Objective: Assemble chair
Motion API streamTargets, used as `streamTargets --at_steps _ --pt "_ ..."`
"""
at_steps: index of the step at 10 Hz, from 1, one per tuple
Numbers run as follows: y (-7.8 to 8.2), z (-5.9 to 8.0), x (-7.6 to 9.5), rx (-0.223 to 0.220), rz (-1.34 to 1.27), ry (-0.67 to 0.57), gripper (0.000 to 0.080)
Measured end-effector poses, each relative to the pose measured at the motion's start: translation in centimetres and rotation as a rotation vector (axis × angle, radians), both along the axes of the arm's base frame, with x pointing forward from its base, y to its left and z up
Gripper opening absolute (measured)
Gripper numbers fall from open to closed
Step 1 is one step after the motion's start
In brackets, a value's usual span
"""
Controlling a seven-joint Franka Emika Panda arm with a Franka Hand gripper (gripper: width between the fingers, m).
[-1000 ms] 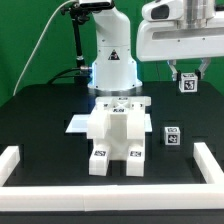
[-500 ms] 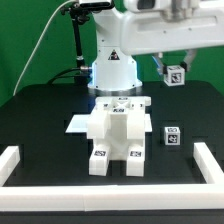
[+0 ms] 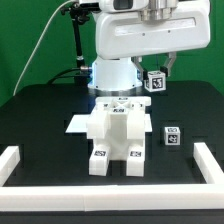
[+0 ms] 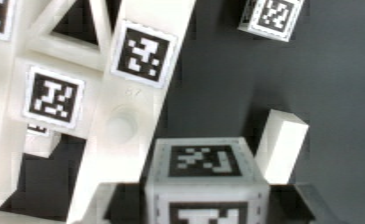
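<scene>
**Q:** Exterior view: where do you find the gripper?

**A:** Look to the upper right of the frame. The gripper [image 3: 157, 75] hangs under the arm [image 3: 135, 35]. Its fingers [image 3: 168, 67] are drawn narrow on a small tagged block [image 3: 155, 83], which is held in the air above the black table [image 3: 40, 110].

**Q:** And the chair?

**A:** You have the partly joined chair [image 3: 118, 135] at the frame's centre, standing on the table in front of the arm's base [image 3: 112, 70]. Tags show on its top and on its two front feet. A second block [image 3: 172, 137] lies on the table near the chair, on the exterior view's right. White rails [image 3: 20, 160] close off the lower corners.

**Q:** Wrist view?

**A:** You see the block [image 4: 200, 160] close up with two tags facing the camera. The gripper [image 4: 200, 200] is clamped on it. The chair [image 4: 81, 90] lies below on the table, beside the block in the picture, with several tags in sight. The second block [image 4: 273, 18] sits apart from the chair. You cannot tell from this view whether the held block hangs over the chair or just beside it.
</scene>
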State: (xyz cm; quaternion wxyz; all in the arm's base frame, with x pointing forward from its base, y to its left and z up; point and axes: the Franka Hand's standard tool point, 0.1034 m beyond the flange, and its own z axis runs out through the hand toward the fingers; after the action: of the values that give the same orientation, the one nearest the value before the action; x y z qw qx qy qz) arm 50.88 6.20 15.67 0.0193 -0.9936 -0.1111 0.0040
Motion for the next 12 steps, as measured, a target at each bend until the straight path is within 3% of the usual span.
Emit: streamTargets --at_steps 2,4,6,9,12 --pt "-0.2 -0.2 0.0 -0.002 0.013 0.001 0.0282" --pt "-2.8 -1.3 0.3 -0.026 0.105 -0.005 0.0282" --pt "-3.6 -1.5 0.4 -0.031 0.132 -0.008 0.0282" --pt "-3.8 -2.5 0.2 -0.037 0.129 -0.013 0.0282" --pt "-3.3 -2.5 0.2 -0.036 0.131 -0.014 0.0282"
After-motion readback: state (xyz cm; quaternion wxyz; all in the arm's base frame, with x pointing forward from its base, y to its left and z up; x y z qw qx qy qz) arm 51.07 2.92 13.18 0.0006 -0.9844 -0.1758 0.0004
